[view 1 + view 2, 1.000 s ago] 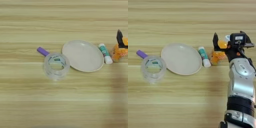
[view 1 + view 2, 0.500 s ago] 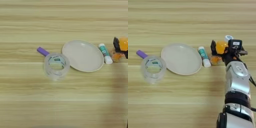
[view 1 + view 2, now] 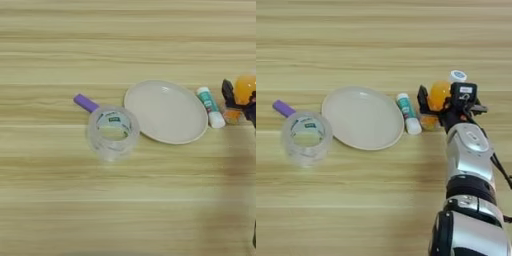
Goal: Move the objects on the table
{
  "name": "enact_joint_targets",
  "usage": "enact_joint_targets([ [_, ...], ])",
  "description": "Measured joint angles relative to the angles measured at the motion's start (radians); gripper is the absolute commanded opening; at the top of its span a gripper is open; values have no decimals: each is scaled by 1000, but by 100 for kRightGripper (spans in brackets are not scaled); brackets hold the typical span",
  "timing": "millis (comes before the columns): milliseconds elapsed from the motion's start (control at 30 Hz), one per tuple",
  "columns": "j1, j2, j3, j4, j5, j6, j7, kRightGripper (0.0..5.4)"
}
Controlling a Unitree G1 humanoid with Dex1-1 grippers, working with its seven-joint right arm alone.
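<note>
On the light wooden tabletop [image 3: 381,200] the things lie in a rough row: at the far left a small purple block [image 3: 283,107] touching the far-left edge of a wide clear tape roll [image 3: 306,139], then a round beige plate [image 3: 362,118] just right of the roll, then a white-and-green glue stick [image 3: 408,113] lying just beside the plate's right rim with its white cap toward the near side. Right of the glue stick, the right arm's black two-fingered end effector [image 3: 440,99] is pinching the small orange juice bottle with a white cap [image 3: 439,94], one finger on its left side and the other on its right; the bottle looks upright, cap on top, and its orange lower part still rests on the wood, so it seems not yet lifted. The step in hand appears to be grasping this bottle. To do it well, the grip should be kept firm on the rounded body, which could slip or rotate, and the bottle raised clear before any sideways travel, since the glue stick lies close on the left and a low sweep would knock it into the plate.
</note>
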Motion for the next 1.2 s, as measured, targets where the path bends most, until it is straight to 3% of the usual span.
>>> enact_joint_targets([
  [400,-14,-8,13,36,2,-31,12,356],
  [900,-17,-9,19,42,1,-44,12,352],
  [1200,-17,-15,33,-89,1,-34,12,352],
])
